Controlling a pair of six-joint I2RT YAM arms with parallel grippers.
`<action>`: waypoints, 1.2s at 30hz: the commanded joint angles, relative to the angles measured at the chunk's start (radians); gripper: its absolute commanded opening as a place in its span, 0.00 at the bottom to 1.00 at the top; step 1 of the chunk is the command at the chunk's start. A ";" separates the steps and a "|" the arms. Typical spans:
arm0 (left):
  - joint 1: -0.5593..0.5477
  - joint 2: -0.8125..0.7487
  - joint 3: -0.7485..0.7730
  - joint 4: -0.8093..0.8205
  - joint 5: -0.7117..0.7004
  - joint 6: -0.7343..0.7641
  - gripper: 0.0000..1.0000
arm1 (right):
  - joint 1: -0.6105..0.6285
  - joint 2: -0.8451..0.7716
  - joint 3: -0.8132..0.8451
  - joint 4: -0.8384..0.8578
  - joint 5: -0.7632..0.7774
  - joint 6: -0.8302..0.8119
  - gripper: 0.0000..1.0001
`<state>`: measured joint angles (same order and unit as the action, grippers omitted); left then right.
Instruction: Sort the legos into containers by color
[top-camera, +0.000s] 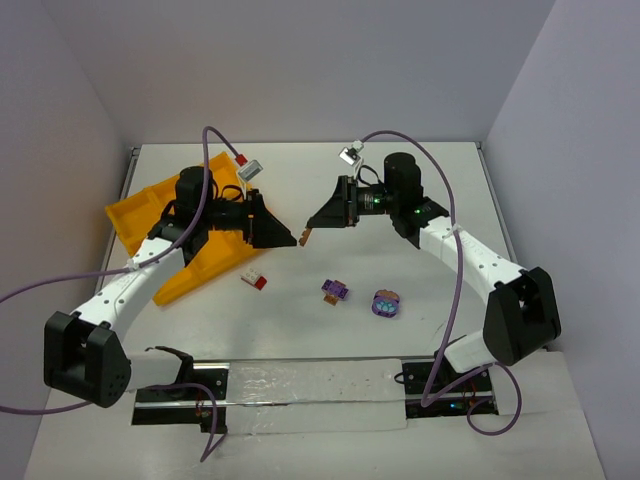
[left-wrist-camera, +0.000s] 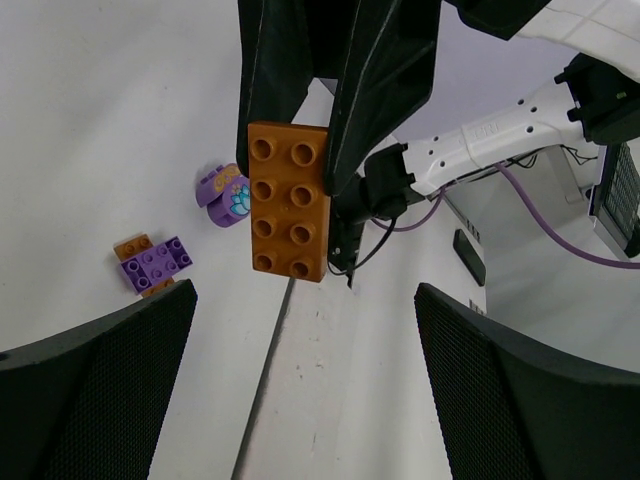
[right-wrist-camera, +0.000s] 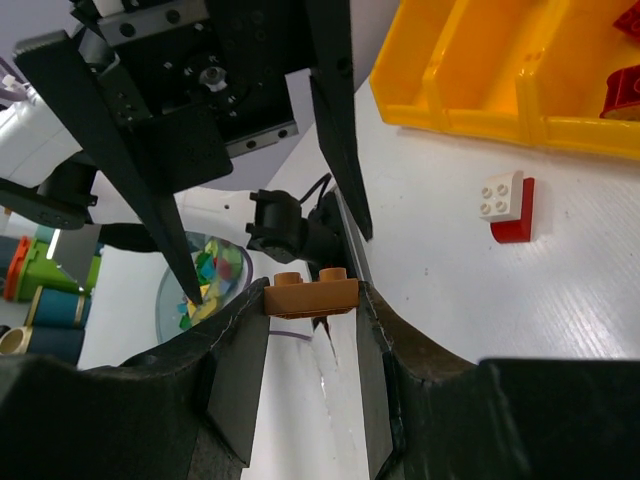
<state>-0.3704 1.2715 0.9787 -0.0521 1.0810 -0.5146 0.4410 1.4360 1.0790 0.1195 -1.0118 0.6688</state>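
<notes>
My right gripper (top-camera: 311, 233) is shut on an orange-brown brick (right-wrist-camera: 310, 295), held above the table; the brick also shows in the left wrist view (left-wrist-camera: 290, 200). My left gripper (top-camera: 285, 238) faces it a short way off, open and empty (left-wrist-camera: 305, 325). A red-and-white lego (top-camera: 254, 280) lies on the table by the yellow tray (top-camera: 135, 215); it also shows in the right wrist view (right-wrist-camera: 510, 207). A purple-and-orange lego (top-camera: 335, 291) and a purple-and-light-blue lego (top-camera: 385, 303) lie at mid-table. A red piece (right-wrist-camera: 625, 95) sits in a tray cell (right-wrist-camera: 480, 60).
The left arm covers part of the tray in the top view. A metal rail with cables (top-camera: 300, 385) runs along the table's near edge. Walls close in the table at the back and both sides.
</notes>
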 joint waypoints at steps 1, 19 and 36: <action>-0.023 0.030 0.015 0.089 0.043 -0.015 0.98 | 0.013 0.003 0.058 0.067 -0.031 0.018 0.00; -0.065 0.081 -0.014 0.322 0.077 -0.186 0.80 | 0.033 0.020 0.064 0.130 -0.049 0.055 0.01; -0.068 0.094 -0.005 0.306 0.076 -0.177 0.00 | 0.023 0.027 0.097 0.066 -0.020 0.020 0.42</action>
<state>-0.4315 1.3608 0.9516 0.2211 1.1310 -0.7097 0.4660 1.4639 1.1116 0.1911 -1.0480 0.7170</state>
